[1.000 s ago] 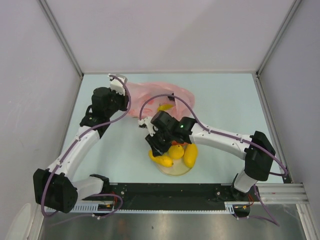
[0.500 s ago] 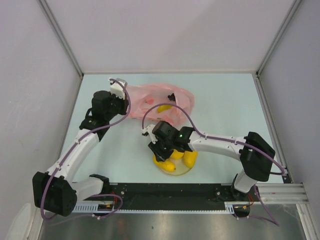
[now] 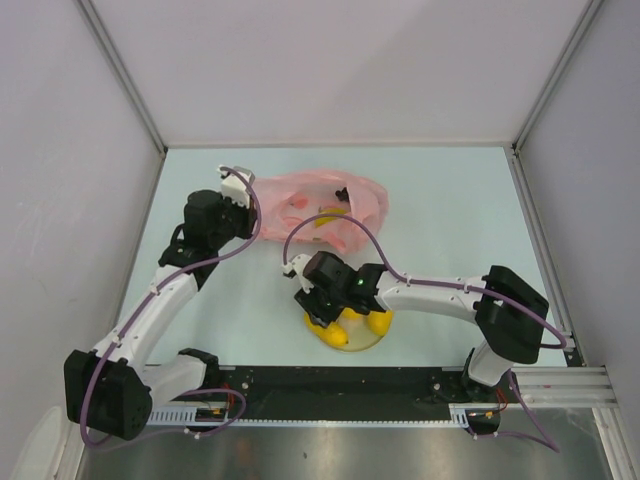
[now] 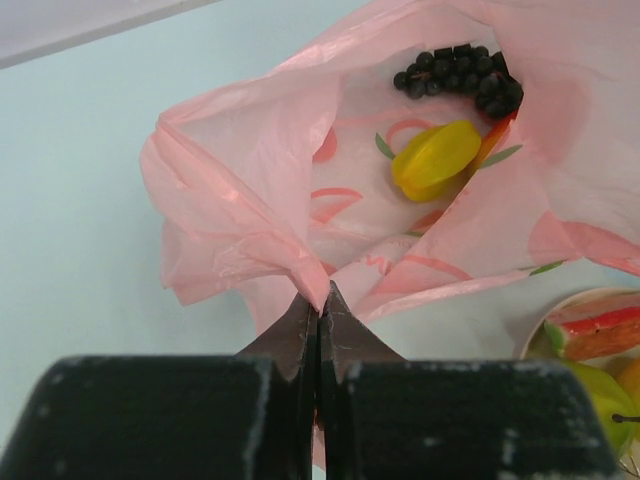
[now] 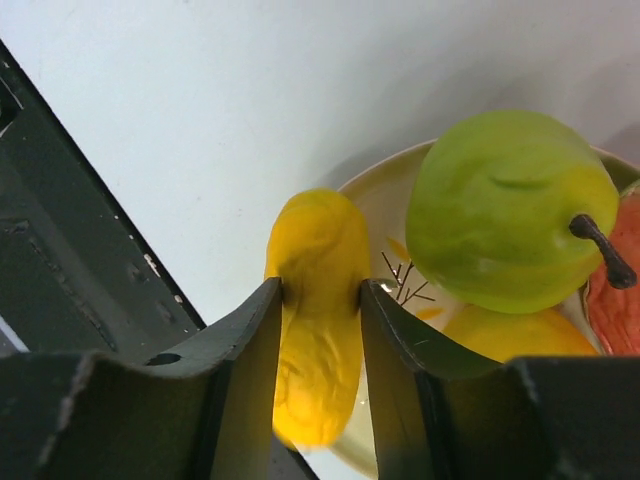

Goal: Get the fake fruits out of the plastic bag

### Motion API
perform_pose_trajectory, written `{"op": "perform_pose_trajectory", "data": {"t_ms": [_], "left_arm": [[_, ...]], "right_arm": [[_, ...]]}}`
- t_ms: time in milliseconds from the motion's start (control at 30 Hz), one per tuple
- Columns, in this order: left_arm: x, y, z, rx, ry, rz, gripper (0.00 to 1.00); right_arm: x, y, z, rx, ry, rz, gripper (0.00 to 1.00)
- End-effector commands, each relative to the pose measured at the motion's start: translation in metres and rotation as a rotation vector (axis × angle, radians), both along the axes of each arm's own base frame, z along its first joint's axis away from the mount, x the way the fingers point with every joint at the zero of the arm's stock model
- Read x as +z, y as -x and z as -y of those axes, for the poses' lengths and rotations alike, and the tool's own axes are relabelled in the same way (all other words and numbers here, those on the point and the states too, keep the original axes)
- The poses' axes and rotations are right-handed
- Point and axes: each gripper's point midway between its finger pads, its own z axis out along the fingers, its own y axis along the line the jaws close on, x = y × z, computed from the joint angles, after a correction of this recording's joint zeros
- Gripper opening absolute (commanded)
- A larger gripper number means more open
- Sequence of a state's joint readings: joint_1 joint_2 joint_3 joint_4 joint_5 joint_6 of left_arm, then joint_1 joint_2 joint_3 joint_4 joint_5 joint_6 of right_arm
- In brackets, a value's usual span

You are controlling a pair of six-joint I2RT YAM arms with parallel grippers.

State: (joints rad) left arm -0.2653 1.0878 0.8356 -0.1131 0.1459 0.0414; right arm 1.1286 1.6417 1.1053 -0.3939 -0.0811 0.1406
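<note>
Counter [image 3: 450, 220]: pale blue-green, smooth and matte. You have plain grey-white wall panels on three sides with metal strips in the corners, and a black rail [image 3: 330, 385] runs along the near edge by the arm bases.

A thin crinkly translucent pink plastic bag [image 4: 240, 190] with red printed marks lies crumpled on the far-left part of the counter, its mouth gaping toward your left wrist camera. Your left fingers [image 4: 308, 318] are clenched on a gathered fold of its left edge, with the film pinched between the tips. Two fruits lie inside the bag, touching:
- a dark beaded plastic grape bunch [image 4: 462, 75] at the back
- a glossy yellow ridged plastic fruit [image 4: 435, 158] just in front of it

A round cream plate [image 5: 378, 185] with a sprig drawing sits close to the rail, apart from the bag. Your right fingers [image 5: 268, 310] grasp a long glossy yellow dimpled plastic fruit [image 5: 318, 240], one on each flank. The fruit hangs over the plate's rim on the rail side; you cannot tell whether it rests on the plate or is lifted.

Also on the plate:
- a smooth green plastic pear [image 5: 500, 210] with a dark stem, just beside the held fruit
- a second yellow plastic fruit [image 5: 520, 335], partly hidden under the pear
- a red plastic watermelon slice [image 4: 598, 330] with a green rind, seen from the left wrist
</note>
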Motion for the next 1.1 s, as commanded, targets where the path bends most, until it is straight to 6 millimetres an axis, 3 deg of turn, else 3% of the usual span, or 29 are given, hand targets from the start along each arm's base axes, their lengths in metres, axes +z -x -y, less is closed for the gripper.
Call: {"op": "perform_pose_trajectory", "data": {"t_ms": [0,167,300,433,600,633,667,733,767,800,833,867,933,967,1000,1067], "left_arm": [[0.01,0.002,0.002,-0.012,0.037,0.036,0.0],[0.011,0.002,0.004,-0.023,0.044,0.035,0.0],[0.014,0.002,0.005,-0.028,0.046,0.032,0.0],[0.015,0.003,0.006,-0.033,0.044,0.023,0.0],[0.016,0.005,0.004,-0.035,0.019,0.008,0.0],[0.015,0.005,0.003,-0.033,0.016,0.003,0.0],[0.013,0.008,0.002,-0.036,0.008,-0.007,0.0],[0.012,0.012,0.001,-0.044,-0.003,-0.011,0.0],[0.013,0.017,-0.001,-0.043,-0.014,-0.01,0.0],[0.014,0.019,-0.005,-0.024,-0.02,-0.006,0.0],[0.015,0.022,-0.008,-0.016,-0.023,0.002,0.01],[0.016,0.029,-0.01,-0.02,-0.031,0.018,0.0],[0.019,0.037,-0.011,-0.037,-0.042,0.039,0.0],[0.016,0.042,-0.013,-0.045,-0.058,0.04,0.0],[0.02,0.046,-0.013,-0.048,-0.055,0.059,0.0],[0.007,0.052,-0.011,-0.071,-0.055,0.037,0.0]], "right_arm": [[0.004,-0.009,-0.005,-0.036,-0.03,0.035,0.42],[0.006,-0.002,-0.006,-0.02,-0.043,0.002,0.61],[0.016,0.005,-0.006,0.004,-0.07,-0.011,0.61],[0.045,0.016,-0.002,0.088,-0.109,-0.003,0.61],[0.125,0.008,0.007,0.267,-0.28,0.17,0.61],[0.138,-0.009,0.014,0.254,-0.312,0.195,0.61],[0.157,-0.005,0.015,0.299,-0.384,0.181,0.62],[0.186,-0.021,0.015,0.31,-0.446,0.241,0.61],[0.187,-0.033,0.014,0.291,-0.439,0.264,0.59],[0.201,-0.058,0.013,0.217,-0.435,0.348,0.57],[0.204,-0.074,0.013,0.164,-0.425,0.378,0.53],[0.205,-0.103,0.021,0.063,-0.403,0.414,0.51],[0.2,-0.139,0.018,-0.008,-0.383,0.45,0.49],[0.195,-0.162,0.026,-0.056,-0.34,0.5,0.5],[0.182,-0.184,0.022,-0.082,-0.316,0.526,0.5],[0.171,-0.213,0.024,-0.102,-0.288,0.579,0.46]]}}
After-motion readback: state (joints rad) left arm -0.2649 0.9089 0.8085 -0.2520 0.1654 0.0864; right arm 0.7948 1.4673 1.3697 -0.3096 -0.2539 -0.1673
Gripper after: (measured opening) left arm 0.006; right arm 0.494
